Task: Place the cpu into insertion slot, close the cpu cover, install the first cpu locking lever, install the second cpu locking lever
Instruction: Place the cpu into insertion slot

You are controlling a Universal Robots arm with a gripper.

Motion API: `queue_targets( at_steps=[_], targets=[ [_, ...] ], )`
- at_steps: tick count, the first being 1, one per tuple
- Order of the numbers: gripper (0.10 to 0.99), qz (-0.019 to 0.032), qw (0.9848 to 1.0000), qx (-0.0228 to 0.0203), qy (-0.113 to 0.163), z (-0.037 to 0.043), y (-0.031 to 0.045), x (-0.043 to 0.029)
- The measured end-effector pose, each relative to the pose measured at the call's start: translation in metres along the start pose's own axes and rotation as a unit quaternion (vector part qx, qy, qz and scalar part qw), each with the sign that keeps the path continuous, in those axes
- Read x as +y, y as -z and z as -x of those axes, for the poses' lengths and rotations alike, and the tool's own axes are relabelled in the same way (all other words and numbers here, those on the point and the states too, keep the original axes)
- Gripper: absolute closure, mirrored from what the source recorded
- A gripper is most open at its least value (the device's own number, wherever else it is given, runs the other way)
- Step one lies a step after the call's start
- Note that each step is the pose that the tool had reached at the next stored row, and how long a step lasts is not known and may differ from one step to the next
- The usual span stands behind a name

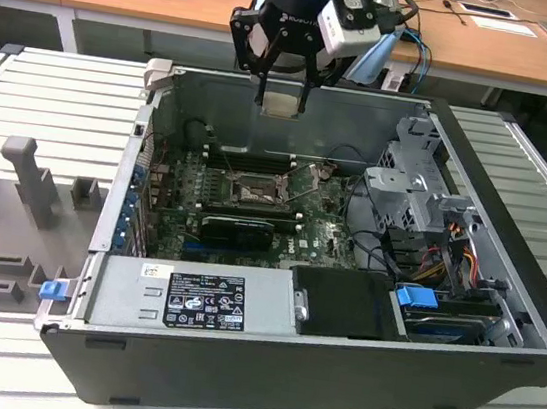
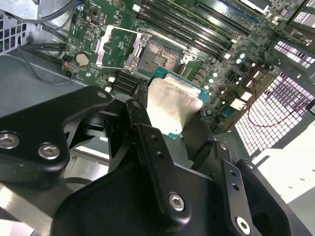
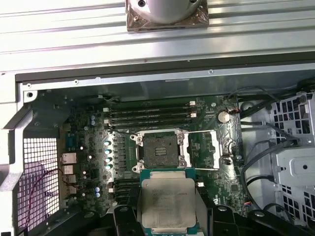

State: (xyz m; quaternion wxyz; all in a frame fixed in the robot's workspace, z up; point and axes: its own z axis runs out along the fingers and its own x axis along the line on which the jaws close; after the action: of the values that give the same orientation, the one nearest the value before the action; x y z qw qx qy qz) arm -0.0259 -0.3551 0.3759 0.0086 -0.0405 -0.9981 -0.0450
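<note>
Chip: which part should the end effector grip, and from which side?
Two opposite thin edges, coming from the metal-face side. The chip is flat and square, so pinching its edges should leave the underside free for the socket. The end effector holds it that way now.

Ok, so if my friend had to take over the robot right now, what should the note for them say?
Gripper: shut on the small flat square silvery-grey chip, the cpu, held over the open grey computer case.
Insertion slot, the square dark-rimmed socket on the green motherboard: bare, no chip in it.
Thin metal square-frame cpu cover: flipped open beside the socket.
Done: chip is picked up.
Left: seating the chip, closing the cover, both locking steps.
</note>
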Motion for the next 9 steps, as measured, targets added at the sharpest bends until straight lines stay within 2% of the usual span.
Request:
queue_targets(
  at_steps=[5, 9],
  targets=[
    [0.557, 0.0001, 1.0, -0.0003, -0.003, 0.0, -0.0002, 0.0],
    [0.557, 0.0005, 0.9998, -0.0018, -0.02, 0.0, -0.0002, 0.0]
  ],
)
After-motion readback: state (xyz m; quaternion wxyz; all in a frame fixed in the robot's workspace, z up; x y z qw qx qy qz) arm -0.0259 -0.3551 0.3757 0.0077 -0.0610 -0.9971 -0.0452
